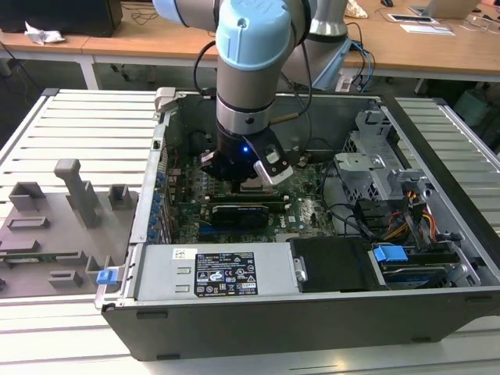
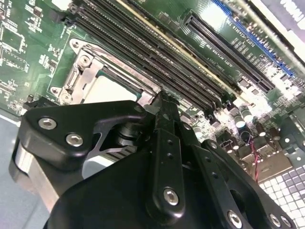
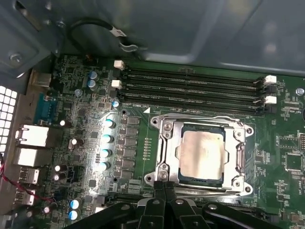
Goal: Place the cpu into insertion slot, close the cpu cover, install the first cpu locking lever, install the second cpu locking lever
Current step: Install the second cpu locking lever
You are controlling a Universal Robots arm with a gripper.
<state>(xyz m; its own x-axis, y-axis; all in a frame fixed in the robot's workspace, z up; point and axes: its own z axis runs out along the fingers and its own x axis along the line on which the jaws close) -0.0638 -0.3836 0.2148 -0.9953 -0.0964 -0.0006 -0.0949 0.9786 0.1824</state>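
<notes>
The cpu [image 3: 202, 153] lies flat in the insertion slot [image 3: 202, 127], its pale metal top facing up, on the green board. The silvery cpu cover [image 3: 167, 148] is down around it, and the chip shows through the cover's square opening. A thin lever wire [image 3: 200, 118] runs along the socket side nearest the memory slots. My gripper [image 3: 163, 185] is shut, its black fingertips together at the socket's opposite edge, just off the cover. In the second wrist view the gripper [image 2: 164, 98] stands beside the cpu [image 2: 107, 90] and the cover [image 2: 83, 71]. The exterior view has the gripper [image 1: 246, 173] low inside the open computer case.
Long memory slots [image 3: 190, 81] run beside the socket. A long black card [image 1: 238, 211] lies just in front of the gripper. The power supply [image 1: 223, 273], drive cage [image 1: 375, 168] and cables [image 1: 406, 226] crowd the case. A grey fixture tray [image 1: 55, 226] sits at the exterior view's left.
</notes>
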